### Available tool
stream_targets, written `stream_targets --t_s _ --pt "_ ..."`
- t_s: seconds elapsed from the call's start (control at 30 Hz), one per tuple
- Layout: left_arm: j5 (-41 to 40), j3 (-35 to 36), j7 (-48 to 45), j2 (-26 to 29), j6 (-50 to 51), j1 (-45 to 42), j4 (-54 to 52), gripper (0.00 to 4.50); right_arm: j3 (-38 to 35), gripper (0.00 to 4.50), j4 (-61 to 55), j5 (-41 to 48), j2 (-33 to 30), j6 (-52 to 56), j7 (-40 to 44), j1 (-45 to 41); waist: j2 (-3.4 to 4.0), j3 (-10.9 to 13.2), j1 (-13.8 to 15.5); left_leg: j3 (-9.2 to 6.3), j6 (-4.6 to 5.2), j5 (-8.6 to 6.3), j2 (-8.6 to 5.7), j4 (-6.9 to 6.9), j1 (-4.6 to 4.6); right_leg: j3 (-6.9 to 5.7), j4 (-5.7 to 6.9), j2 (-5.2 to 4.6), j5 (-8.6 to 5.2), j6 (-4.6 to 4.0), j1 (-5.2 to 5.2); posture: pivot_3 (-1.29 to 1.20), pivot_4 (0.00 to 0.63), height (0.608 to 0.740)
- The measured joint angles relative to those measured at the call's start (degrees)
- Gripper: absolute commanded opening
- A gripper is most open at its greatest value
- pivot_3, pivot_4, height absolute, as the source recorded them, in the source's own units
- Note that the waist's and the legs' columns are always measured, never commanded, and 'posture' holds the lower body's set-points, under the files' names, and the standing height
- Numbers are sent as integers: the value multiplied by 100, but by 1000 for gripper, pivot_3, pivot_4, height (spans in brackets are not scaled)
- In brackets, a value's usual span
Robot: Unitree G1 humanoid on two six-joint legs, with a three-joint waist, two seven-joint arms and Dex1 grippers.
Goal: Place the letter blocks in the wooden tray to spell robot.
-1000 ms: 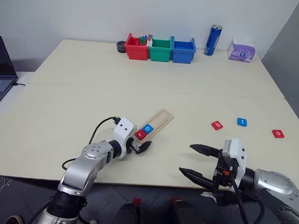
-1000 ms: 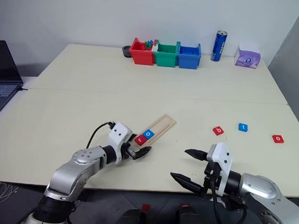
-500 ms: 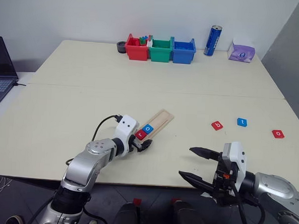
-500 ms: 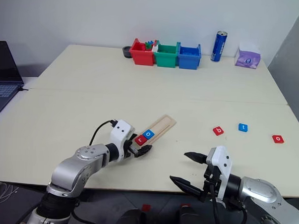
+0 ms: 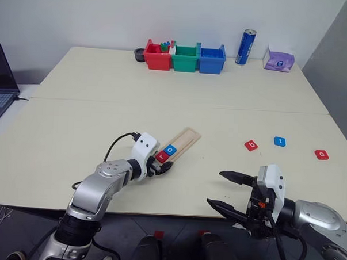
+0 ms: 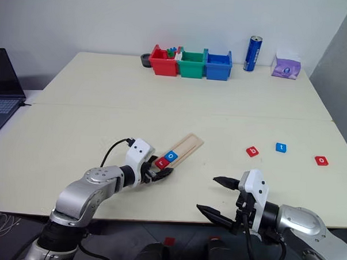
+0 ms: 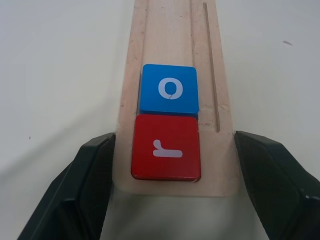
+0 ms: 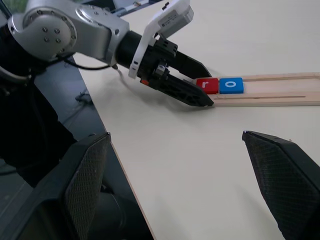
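Narrowed, left hand (image 7: 170,165) now brackets wooden tray's (image 7: 172,30) red-r, blue-o end.

You see a long pale wooden tray (image 7: 175,60), matt with faint grain, holding a smooth red "r" tile (image 7: 166,147) and blue "o" tile (image 7: 169,90). The cream tabletop (image 5: 164,83) looks matt; the black gripper fingers (image 7: 75,195) look finely textured.

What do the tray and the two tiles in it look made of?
The wooden tray: pale, unvarnished-looking wood with faint grain and a milled groove. The red r tile and blue o tile: probably painted wood or plastic, smooth, matte, with white printed letters.
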Motion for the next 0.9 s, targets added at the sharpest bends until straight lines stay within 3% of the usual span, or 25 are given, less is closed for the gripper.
stream_targets --t_s 0.2,0.33,0.67,0.9 --pt "71 -517 -1534 898 -1195 -231 587 3390 -516 4500 379 -101 -703 -17 403 -142 0 0 18 11 1 0 -2 0 -5 -12 -6 -1 -2 -3 0 0 150 740" --pt "249 -913 -2425 1048 -2003 -607 1139 3390 -758 4500 388 -124 -1048 58 530 -95 -1 0 53 8 1 -1 -2 0 -14 -14 -12 -4 -3 -4 -1 0 150 740" --pt "643 -1565 -3726 638 -3077 -1470 2208 3390 -1843 4500 -72 151 -1406 577 754 995 -3 1 96 8 2 -1 -5 4 -21 -16 -14 -3 -4 -1 -1 0 150 740" --pt "846 -1708 -4090 357 -3480 -1699 2621 3390 -2009 4500 -125 -75 -1406 532 819 1241 -3 1 89 9 3 -1 -9 9 -19 -16 -8 -1 -4 0 -1 0 150 740"
